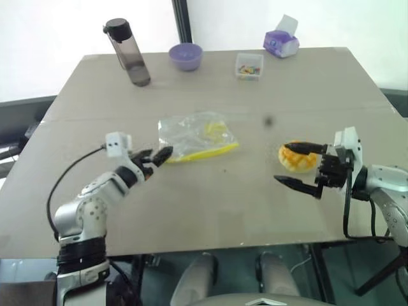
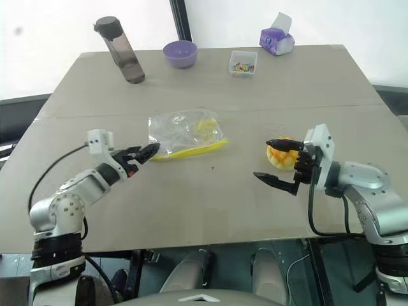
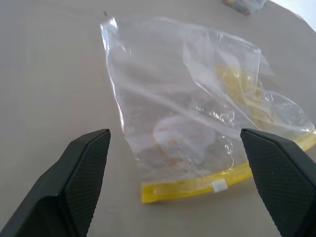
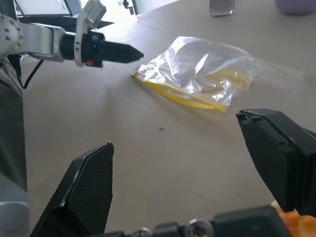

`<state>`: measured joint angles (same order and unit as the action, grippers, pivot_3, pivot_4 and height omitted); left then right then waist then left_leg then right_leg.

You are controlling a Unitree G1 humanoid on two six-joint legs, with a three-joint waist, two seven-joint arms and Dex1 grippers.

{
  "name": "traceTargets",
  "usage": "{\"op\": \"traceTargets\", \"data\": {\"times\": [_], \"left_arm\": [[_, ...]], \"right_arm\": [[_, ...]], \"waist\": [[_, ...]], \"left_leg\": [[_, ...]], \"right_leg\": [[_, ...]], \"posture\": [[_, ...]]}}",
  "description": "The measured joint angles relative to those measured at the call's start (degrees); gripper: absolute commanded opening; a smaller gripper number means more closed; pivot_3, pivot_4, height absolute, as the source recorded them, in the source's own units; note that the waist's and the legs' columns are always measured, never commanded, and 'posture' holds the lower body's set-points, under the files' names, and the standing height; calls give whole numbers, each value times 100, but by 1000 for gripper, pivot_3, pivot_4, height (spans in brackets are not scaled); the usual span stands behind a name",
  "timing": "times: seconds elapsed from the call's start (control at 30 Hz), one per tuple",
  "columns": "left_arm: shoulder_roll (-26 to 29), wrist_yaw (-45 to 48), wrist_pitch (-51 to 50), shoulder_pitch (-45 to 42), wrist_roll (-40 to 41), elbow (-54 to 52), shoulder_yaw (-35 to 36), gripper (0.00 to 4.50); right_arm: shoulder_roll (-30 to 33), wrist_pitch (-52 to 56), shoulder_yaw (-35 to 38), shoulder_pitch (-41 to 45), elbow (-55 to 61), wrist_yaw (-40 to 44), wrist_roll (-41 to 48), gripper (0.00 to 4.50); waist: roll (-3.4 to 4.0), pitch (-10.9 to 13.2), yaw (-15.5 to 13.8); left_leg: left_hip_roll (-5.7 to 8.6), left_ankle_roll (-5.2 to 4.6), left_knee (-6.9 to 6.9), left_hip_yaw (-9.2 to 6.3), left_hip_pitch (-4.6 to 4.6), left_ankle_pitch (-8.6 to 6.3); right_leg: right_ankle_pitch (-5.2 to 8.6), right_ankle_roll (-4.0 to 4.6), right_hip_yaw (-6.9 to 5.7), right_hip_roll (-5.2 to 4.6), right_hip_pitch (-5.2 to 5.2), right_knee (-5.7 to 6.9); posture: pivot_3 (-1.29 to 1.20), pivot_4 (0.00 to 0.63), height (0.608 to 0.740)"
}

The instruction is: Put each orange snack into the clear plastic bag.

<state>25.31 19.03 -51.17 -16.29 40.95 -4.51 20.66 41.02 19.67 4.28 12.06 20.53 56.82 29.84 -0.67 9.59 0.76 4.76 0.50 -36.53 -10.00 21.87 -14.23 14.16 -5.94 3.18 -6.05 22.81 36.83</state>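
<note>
My left tool (image 1: 156, 157), fingers spread wide and empty, points at the yellow-sealed corner of the bag (image 1: 196, 136), which lies flat mid-table (image 1: 204, 210), while my right tool (image 1: 305, 167), also spread and empty, hovers near the bun (image 1: 294, 157) sitting on the table to the bag's right. To do this well, I judge the right tool should close squarely around the bun's sides without crushing it. The left should pinch one layer at the seal so the mouth lifts open.

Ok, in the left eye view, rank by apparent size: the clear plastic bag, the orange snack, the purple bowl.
1. clear plastic bag
2. orange snack and purple bowl: look alike; the bowl sits farther off and the snack is partly hidden, so no ranking.
</note>
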Motion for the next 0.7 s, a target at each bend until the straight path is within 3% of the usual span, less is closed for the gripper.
{"op": "traceTargets", "data": {"times": [0.37,0.5,0.7], "left_arm": [[-473,-818,-1008,-820,481,513,590,4470],[-527,-914,-1345,-796,706,482,727,3185],[-683,-1084,-1852,-512,1017,276,869,385]], "right_arm": [[-204,-14,-131,188,170,-178,-18,4500],[-236,-16,-136,224,206,-223,-18,4500],[-270,8,-218,225,189,-365,-178,4500]], "waist": [[3,-6,-29],[2,-7,-35],[2,-7,-36]], "left_leg": [[3,19,-5,-1,-8,11],[7,24,-5,-1,-5,14],[7,25,-5,-2,-5,15]], "right_leg": [[0,-1,0,-1,-6,8],[0,-1,0,-6,-6,6],[0,-1,0,-6,-5,6]], "posture": [[0,150,740],[0,150,740],[0,150,740]]}}
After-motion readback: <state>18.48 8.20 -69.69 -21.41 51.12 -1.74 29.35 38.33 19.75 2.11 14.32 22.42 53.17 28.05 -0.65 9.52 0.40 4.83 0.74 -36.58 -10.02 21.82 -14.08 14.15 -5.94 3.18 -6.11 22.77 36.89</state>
